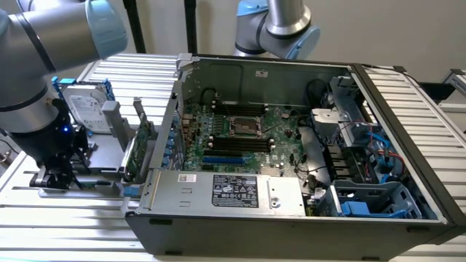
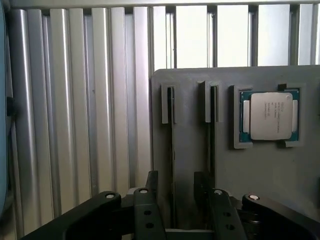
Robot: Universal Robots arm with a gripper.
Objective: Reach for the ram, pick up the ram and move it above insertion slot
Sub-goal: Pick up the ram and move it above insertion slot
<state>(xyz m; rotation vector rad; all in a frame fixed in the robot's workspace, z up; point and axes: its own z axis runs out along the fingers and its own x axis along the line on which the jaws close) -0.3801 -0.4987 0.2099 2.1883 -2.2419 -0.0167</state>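
**Ribbed metal table [image 2: 75, 125], ram lined up**

My gripper [image 2: 176, 190] is partly open, holding nothing. The ram [image 2: 172, 140] stands on edge in a slot of the grey tray [image 2: 280, 175], long axis running straight ahead from between my fingers. Looks centred enough.

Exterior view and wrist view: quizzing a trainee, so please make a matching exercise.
1 silver rectangular hard drive
2 square silver processor chip
3 silver labelled power supply box
4 black hand

A open above grey tray
B inside dark grey computer case
C in the tray's recess
D upright in a blue frame

Pairs: 1-D, 2-C, 3-B, 4-A
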